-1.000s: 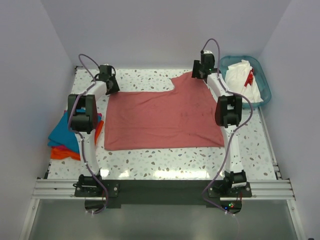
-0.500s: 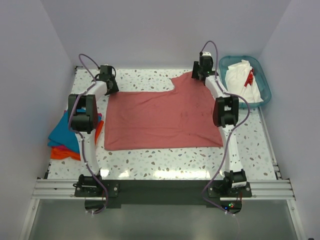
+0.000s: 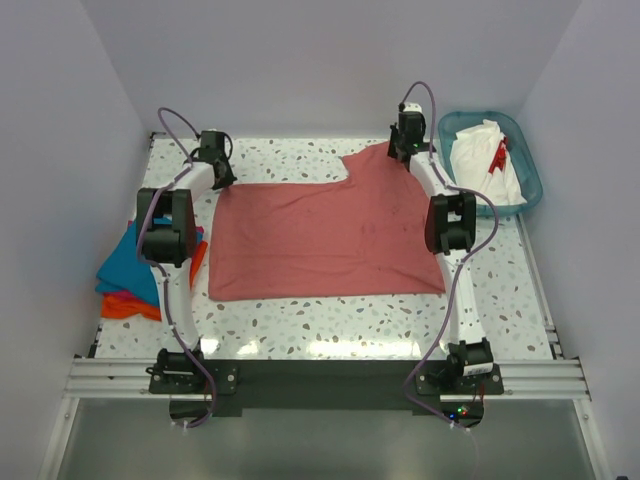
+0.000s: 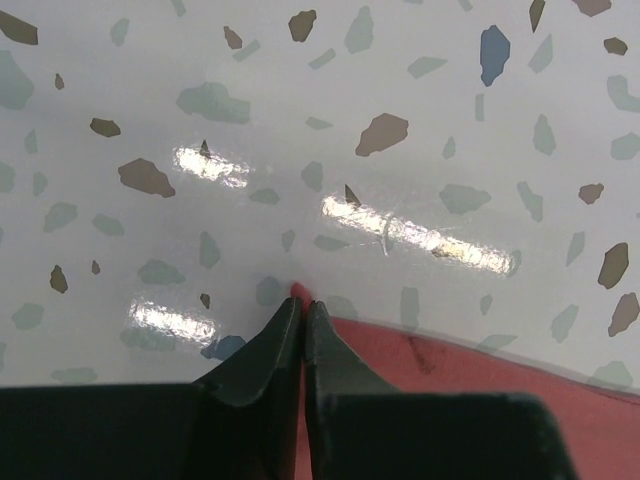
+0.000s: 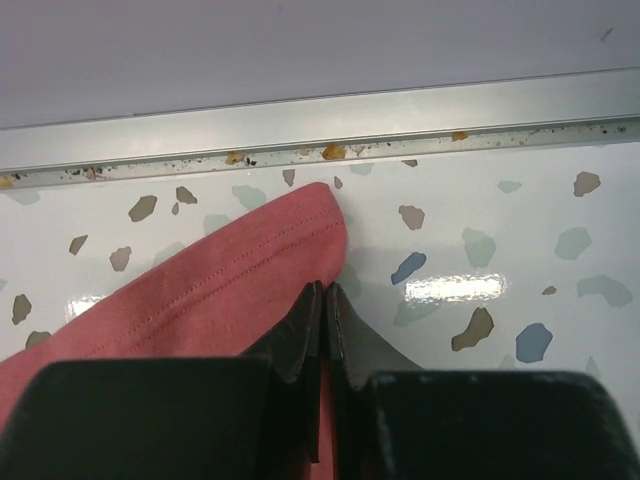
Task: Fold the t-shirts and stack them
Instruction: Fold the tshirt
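Observation:
A large salmon-red t-shirt lies spread flat across the middle of the table. My left gripper is shut on its far left corner; red cloth peeks out between the closed fingers. My right gripper is shut on the far right corner, where the hemmed edge runs under the fingers. Folded teal blue and orange t-shirts sit at the table's left edge. A white t-shirt with a red mark lies in the basket.
The teal plastic basket stands at the far right corner. A metal rail runs along the table's back edge just beyond the right gripper. White walls close in on three sides.
Both grippers have gone from open to shut on the red shirt's far corners. The right gripper has moved slightly down and to the left. The shirt lies as before.

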Controlling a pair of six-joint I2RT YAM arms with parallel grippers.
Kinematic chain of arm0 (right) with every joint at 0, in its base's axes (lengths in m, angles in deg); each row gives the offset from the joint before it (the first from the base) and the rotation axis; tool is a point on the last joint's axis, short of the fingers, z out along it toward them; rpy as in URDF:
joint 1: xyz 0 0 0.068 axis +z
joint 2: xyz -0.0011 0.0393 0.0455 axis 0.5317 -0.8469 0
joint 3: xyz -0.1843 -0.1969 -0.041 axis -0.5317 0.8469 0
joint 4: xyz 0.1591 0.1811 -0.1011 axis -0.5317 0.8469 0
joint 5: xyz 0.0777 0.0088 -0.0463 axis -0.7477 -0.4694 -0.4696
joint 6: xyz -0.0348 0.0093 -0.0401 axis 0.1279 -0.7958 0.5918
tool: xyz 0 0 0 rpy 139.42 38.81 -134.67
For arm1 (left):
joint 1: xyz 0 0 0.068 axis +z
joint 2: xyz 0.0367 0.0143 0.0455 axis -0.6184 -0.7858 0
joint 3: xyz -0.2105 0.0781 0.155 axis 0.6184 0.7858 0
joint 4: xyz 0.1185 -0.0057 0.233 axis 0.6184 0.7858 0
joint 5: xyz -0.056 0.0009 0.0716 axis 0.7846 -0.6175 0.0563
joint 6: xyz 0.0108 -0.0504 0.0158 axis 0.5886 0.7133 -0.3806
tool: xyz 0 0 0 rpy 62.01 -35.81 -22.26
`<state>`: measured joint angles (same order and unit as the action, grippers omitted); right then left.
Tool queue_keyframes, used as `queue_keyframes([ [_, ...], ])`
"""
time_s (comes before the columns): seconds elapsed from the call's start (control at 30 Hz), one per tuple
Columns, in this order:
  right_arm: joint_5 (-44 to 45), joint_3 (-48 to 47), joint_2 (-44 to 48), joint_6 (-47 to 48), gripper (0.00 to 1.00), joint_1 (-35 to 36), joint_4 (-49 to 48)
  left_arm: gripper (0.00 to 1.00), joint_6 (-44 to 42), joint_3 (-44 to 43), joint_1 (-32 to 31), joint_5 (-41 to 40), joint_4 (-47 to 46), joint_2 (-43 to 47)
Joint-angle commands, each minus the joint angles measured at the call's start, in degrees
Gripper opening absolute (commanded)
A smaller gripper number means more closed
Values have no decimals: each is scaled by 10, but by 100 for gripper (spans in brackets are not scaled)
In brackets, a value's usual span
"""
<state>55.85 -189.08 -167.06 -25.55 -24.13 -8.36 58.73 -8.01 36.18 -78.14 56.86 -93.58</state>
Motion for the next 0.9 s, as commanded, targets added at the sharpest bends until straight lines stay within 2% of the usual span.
queue_keyframes([
  [0.0, 1, 3, 13, -2, 1, 3, -40, 2, -5, -17, -3, 0, -9, 2],
  [0.03, 3, 4, 19, -2, 0, 3, -46, 0, -5, -18, -3, 3, -13, 3],
  [0.37, 30, 18, 89, 2, 0, 2, -75, 0, -2, -23, -1, -2, -29, 32],
  [0.67, 34, 71, 166, -4, 0, -3, -92, 0, 1, -1, 10, -18, -58, 72],
  [0.87, 39, 169, 243, -16, 0, -5, -110, 0, -4, 5, 13, -17, -62, 82],
])
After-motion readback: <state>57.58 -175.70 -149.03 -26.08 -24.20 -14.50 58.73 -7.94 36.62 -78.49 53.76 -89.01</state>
